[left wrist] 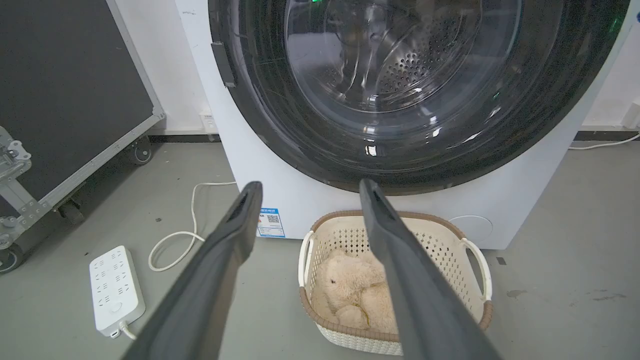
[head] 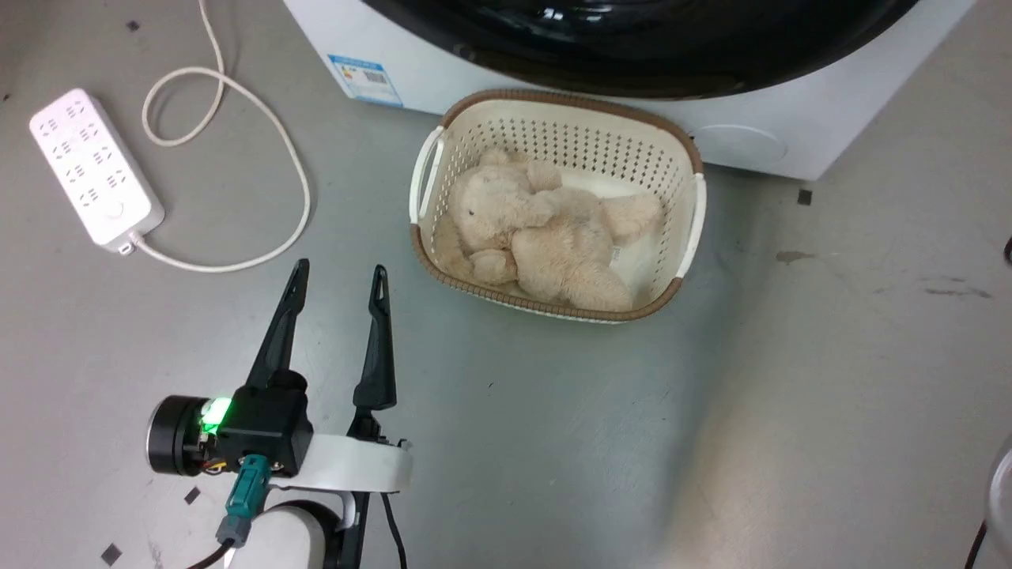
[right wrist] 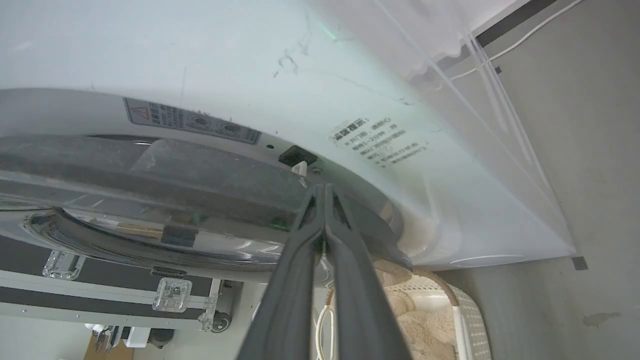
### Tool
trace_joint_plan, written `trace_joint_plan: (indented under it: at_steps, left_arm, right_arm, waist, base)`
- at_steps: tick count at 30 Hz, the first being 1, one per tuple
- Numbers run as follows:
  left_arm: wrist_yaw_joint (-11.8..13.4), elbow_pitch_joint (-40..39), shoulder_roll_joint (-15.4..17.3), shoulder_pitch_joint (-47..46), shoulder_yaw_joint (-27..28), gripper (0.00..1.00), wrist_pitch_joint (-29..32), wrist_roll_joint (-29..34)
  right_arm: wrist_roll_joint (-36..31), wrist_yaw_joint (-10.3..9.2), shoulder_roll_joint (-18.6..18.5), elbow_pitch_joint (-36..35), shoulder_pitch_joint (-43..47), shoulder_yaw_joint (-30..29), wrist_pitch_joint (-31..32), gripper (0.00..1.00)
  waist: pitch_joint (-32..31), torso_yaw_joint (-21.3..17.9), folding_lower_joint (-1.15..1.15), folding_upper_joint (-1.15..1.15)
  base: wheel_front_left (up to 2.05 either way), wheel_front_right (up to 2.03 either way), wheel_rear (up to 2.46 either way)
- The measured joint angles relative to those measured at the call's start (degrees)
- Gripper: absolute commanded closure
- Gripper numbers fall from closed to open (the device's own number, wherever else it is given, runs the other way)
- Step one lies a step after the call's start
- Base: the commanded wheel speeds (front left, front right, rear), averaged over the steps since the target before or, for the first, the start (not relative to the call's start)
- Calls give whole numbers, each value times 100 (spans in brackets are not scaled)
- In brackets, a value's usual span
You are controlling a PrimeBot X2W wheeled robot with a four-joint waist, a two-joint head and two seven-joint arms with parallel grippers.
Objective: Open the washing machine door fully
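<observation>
**Door ajar, right pincer at the gap**

The washing machine door stands a crack off the white front. My right pincer, pressed together, pokes into that gap below the latch slot. My left pincer hangs spread over the floor beside the basket.

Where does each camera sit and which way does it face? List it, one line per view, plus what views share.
Head view: on the head, looking down at the floor, the basket and the lower rim of the washing machine door; the left hand shows, open.
Left wrist view: on the left wrist, facing the door front-on between its own two fingers.
Right wrist view: on the right wrist, close along the door's edge; the right hand shows, shut.
Shared: all three catch the basket and plush bear.
</observation>
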Motion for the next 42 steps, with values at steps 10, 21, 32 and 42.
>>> trace_joint_plan:
  at_steps: [10,21,32,42]
  left_arm:
    - [57,-87,-4,-131,-76,0,-135,-41]
    - [155,-148,-8,-263,-209,0,-256,-42]
    - [171,-34,3,-258,-220,0,-380,-42]
    - [57,489,101,347,-271,0,-382,-42]
  right_arm:
    - [121,-10,-119,811,-1068,-392,671,100]
    - [344,-10,-352,1493,-1738,-810,1428,100]
    - [840,-10,-77,1543,-1029,-999,2329,100]
    - [1502,-9,588,348,950,-670,3248,100]
  waist:
    - [309,155,0,0]
    - [544,288,0,0]
    - [43,218,0,0]
    - [-991,-9,-2,0]
  base:
    - [0,0,0]
    - [0,0,0]
    - [0,0,0]
    - [0,0,0]
